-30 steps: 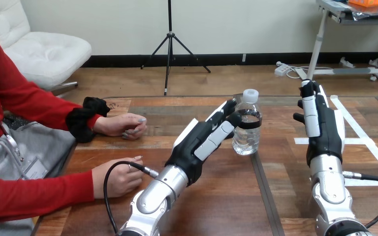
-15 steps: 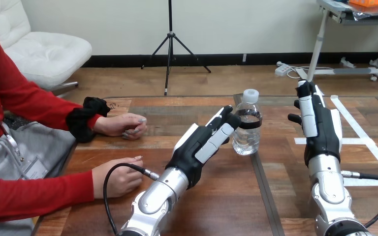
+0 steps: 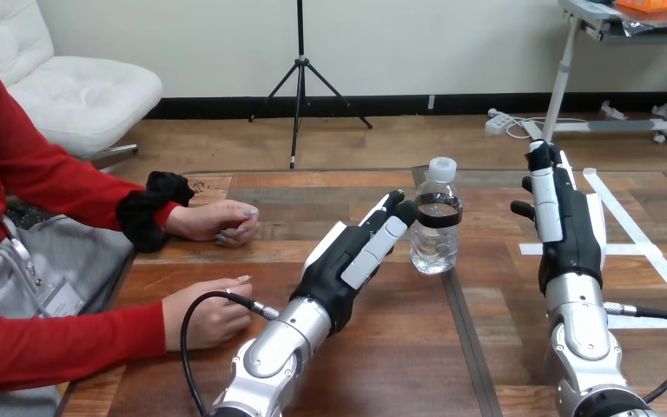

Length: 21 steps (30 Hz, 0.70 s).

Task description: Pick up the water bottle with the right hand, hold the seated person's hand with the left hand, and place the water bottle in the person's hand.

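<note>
The wooden table (image 3: 382, 347) has the water bottle (image 3: 435, 228) standing upright and capped between my hands. My right hand (image 3: 564, 217) is raised with fingers straight and holds nothing. The bottle stands apart on its thumb side, so I judge it is lined up for a side grasp. My left hand (image 3: 356, 256) is open too, fingertips just beside the bottle. The person's nearer hand (image 3: 204, 314) rests beside my left forearm. The person's farther hand (image 3: 213, 221) lies out past my left hand's outer edge.

left hand (image 3: 347, 261): fingers straight, angled forward-right | right hand (image 3: 564, 221): fingers straight, pointing forward, thumb seemingly out
</note>
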{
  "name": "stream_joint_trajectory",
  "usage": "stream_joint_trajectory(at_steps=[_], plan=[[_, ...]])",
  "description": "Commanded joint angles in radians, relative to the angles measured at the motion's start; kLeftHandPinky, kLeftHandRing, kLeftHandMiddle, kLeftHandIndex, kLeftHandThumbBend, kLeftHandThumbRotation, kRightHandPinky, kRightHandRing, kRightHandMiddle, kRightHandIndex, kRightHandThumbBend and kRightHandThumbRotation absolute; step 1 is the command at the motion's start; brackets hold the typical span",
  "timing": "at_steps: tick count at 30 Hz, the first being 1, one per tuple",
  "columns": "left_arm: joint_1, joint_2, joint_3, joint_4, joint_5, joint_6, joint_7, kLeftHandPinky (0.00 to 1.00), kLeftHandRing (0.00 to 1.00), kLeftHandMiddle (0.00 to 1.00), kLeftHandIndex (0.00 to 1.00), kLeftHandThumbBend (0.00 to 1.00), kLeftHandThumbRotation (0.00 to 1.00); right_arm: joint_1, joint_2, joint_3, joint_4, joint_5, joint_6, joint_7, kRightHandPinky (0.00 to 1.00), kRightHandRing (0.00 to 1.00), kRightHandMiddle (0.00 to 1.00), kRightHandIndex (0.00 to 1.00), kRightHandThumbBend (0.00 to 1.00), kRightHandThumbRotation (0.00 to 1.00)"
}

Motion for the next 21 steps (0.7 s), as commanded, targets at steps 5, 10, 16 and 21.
stream_joint_trajectory(at_steps=[5, 10, 16, 21], plan=[[-0.217, -0.047, 0.027, 0.018, -0.024, 0.0, 0.002, 1.0, 1.0, 1.0, 1.0, 0.98, 0.96, -0.032, -0.02, -0.013, -0.041, 0.016, -0.003, 0.017, 0.92, 0.93, 0.94, 1.0, 0.92, 1.0], [-0.222, -0.045, 0.03, 0.019, -0.025, 0.007, 0.004, 1.0, 1.0, 1.0, 1.0, 0.99, 0.96, -0.033, -0.028, -0.011, -0.039, 0.012, 0.006, 0.017, 0.92, 0.92, 0.93, 0.99, 0.88, 1.0], [-0.231, -0.042, 0.025, 0.022, -0.017, 0.016, 0.016, 1.0, 1.0, 1.0, 1.0, 0.99, 0.96, -0.036, -0.035, -0.015, -0.035, 0.016, 0.02, 0.024, 0.89, 0.93, 0.94, 0.99, 0.89, 1.0], [-0.237, -0.04, 0.023, 0.025, -0.013, 0.025, 0.021, 1.0, 1.0, 1.0, 1.0, 0.97, 0.96, -0.037, -0.04, -0.019, -0.034, 0.02, 0.034, 0.035, 0.87, 0.93, 0.94, 0.99, 0.91, 1.0]])
